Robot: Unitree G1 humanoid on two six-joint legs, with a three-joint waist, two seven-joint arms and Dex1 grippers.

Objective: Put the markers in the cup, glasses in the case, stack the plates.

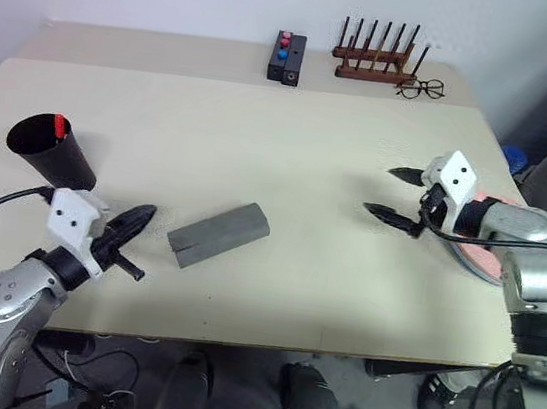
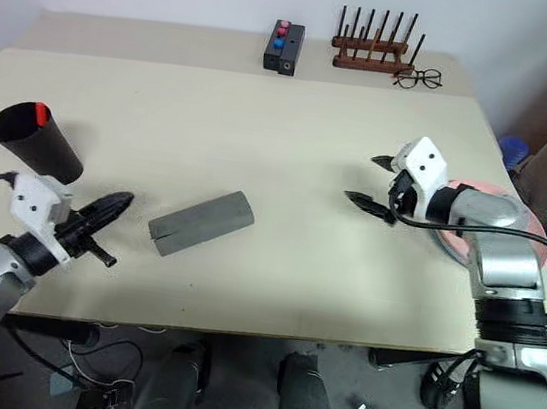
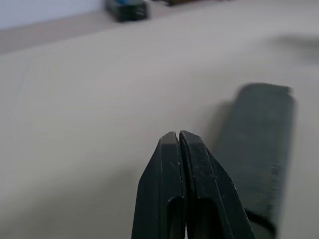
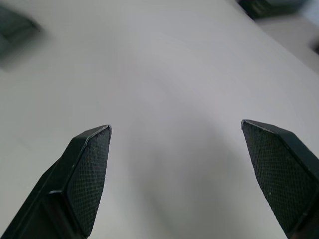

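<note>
Even, soft indoor light falls on the pale table (image 1: 289, 166); shadows are faint, with no glare. The head views are fairly sharp. In the left wrist view the grey case (image 3: 259, 149) looks blurred, perhaps from motion, and far objects are smeared.

Table (image 1: 272, 295) with cup (image 1: 53, 152) at left edge, marker (image 1: 59, 125) inside it, case (image 1: 218, 234) lying mid-table right of cup, plate (image 2: 470, 246) at right edge, button box (image 1: 286, 57), peg rack (image 1: 376, 52) and spectacles (image 1: 422, 88) along far side
</note>
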